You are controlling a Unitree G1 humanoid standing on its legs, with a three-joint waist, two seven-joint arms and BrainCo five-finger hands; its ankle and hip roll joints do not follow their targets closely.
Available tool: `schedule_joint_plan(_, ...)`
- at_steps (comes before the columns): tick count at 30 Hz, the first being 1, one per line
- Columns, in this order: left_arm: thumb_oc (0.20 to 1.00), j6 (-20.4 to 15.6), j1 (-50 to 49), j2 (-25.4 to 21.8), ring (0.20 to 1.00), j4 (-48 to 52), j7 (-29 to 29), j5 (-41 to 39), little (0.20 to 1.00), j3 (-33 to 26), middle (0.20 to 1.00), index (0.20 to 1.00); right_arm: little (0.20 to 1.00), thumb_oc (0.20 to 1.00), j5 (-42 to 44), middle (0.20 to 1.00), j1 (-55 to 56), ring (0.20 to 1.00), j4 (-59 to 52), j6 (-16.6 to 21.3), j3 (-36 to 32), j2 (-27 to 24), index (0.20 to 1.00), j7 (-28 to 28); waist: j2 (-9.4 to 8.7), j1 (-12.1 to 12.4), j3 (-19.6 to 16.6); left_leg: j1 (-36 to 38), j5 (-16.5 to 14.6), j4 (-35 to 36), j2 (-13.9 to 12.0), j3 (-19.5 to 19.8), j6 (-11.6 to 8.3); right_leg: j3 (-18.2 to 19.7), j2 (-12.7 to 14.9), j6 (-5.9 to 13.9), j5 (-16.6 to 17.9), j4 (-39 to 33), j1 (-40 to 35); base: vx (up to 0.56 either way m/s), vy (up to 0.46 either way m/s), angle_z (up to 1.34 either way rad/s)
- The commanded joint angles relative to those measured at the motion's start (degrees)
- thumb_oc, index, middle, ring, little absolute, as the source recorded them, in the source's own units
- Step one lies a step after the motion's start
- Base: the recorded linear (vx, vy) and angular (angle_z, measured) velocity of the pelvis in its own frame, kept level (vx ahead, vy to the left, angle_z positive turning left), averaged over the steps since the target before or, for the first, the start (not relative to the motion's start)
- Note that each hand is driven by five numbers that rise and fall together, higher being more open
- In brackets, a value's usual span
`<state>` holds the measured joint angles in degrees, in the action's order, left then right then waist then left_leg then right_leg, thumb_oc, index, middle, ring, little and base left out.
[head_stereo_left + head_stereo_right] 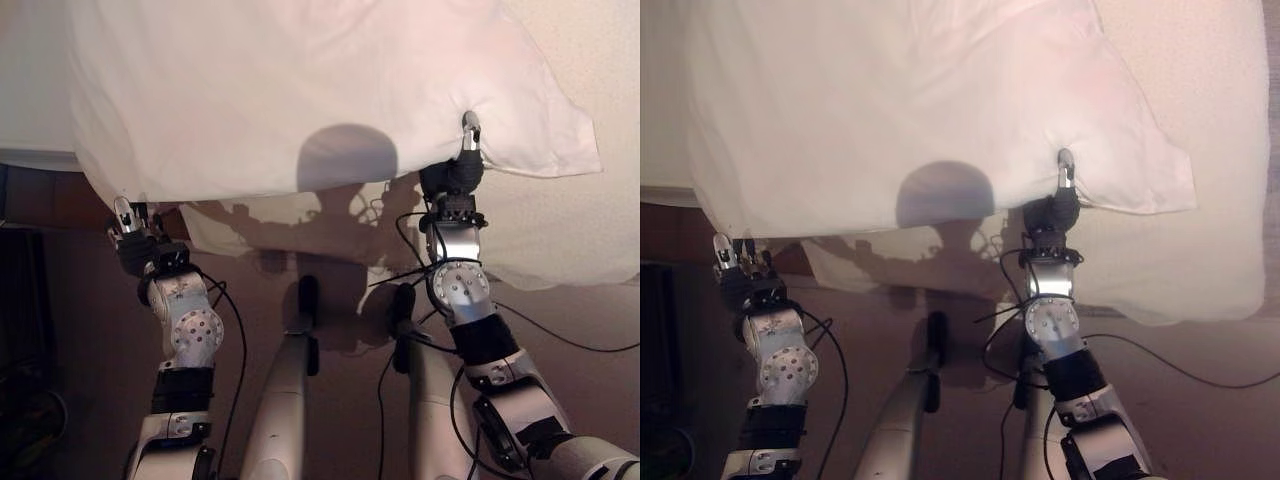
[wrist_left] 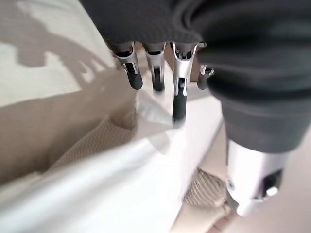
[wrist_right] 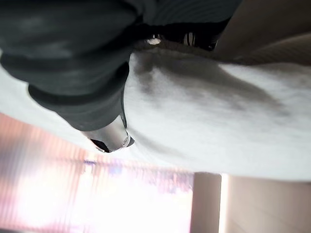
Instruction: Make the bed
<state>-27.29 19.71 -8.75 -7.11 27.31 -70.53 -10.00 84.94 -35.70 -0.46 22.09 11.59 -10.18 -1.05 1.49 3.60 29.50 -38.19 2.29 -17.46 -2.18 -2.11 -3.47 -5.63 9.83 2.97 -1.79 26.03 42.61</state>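
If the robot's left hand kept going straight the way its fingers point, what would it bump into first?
Probably the white pillow. The left hand sits at the pillow's near lower corner with its fingers pointing into the white cloth, already touching or nearly so; depth is hard to judge.

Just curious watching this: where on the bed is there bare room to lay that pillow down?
Bare bed cover lies beyond and to the right of the white pillow. The near edge is crowded: the right robot hand pinches the pillow there, and the left robot hand sits at its other corner.
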Motion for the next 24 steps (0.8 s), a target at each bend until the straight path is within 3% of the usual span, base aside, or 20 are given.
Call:
schedule_joint_plan(1, 1.000, 0.38, -2.41, -0.41, 1.000, -2.00, -7.66, -4.10, 1.000, 0.24, 1.000, 1.000, 0.200, 0.200, -2.73, 0.200, 3.33, 0.200, -11.28, 0.04, 0.30, -0.65, 0.200, 8.48, 0.64, -2.17, -4.89, -2.28, -2.17, -1.05, 2.20, 0.09, 3.01, 0.64, -0.52, 3.89, 1.21, -4.09, -1.14, -0.01, -0.007, -0.06)
schedule_joint_plan(8, 1.000, 8.46, -4.23, 1.86, 1.000, -7.56, -20.91, -9.85, 1.000, 8.51, 1.000, 1.000, 0.200, 0.200, -1.14, 0.200, 3.15, 0.200, -15.22, -0.82, 3.82, -0.68, 0.200, 13.95, -1.08, -3.39, -4.42, -1.51, -2.11, -0.51, 1.92, -0.38, 2.53, 1.04, -1.04, 3.90, 1.53, -4.69, -1.73, 0.00, 0.000, 0.00)
schedule_joint_plan(10, 1.000, 9.29, -4.28, 2.01, 1.000, -8.48, -22.04, -9.88, 1.000, 9.53, 1.000, 1.000, 0.200, 0.200, -1.04, 0.200, 3.08, 0.200, -15.28, -0.81, 4.04, -0.63, 0.200, 14.33, -1.26, -3.47, -4.46, -1.62, -2.10, -0.62, 1.91, -0.37, 2.49, 1.02, -1.08, 3.87, 1.57, -4.73, -1.74, 0.00, 0.000, 0.00)
schedule_joint_plan(11, 1.000, 12.20, -4.64, 2.26, 1.000, -9.59, -24.90, -10.01, 1.000, 11.97, 1.000, 1.000, 0.200, 0.200, -0.61, 0.200, 3.13, 0.200, -15.79, -0.90, 4.49, -0.31, 0.200, 15.11, -1.50, -3.70, -4.50, -1.58, -2.14, -0.65, 1.87, -0.42, 2.51, 1.11, -1.16, 3.89, 1.68, -4.71, -1.68, 0.00, 0.000, 0.00)
schedule_joint_plan(16, 1.000, 16.94, -7.34, 2.61, 1.000, -9.33, -30.26, -10.98, 1.000, 18.63, 1.000, 1.000, 0.200, 0.200, 0.67, 0.200, 2.63, 0.200, -15.34, -0.71, 4.94, 0.23, 0.200, 16.54, -1.84, -4.00, -4.31, -1.61, -2.20, -0.78, 1.92, -0.62, 2.71, 1.30, -1.20, 3.91, 1.97, -4.76, -1.65, 0.00, 0.000, 0.00)
schedule_joint_plan(24, 1.000, 17.63, -7.33, 2.60, 1.000, -7.06, -34.35, -12.10, 1.000, 20.52, 1.000, 1.000, 0.200, 0.200, 2.84, 0.200, 1.98, 0.200, -14.18, -0.07, 4.40, 1.10, 0.200, 17.59, -2.29, -3.98, -4.38, -1.42, -2.11, -0.44, 1.89, -0.49, 2.68, 1.13, -1.35, 3.95, 2.10, -4.90, -1.77, 0.00, 0.000, 0.00)
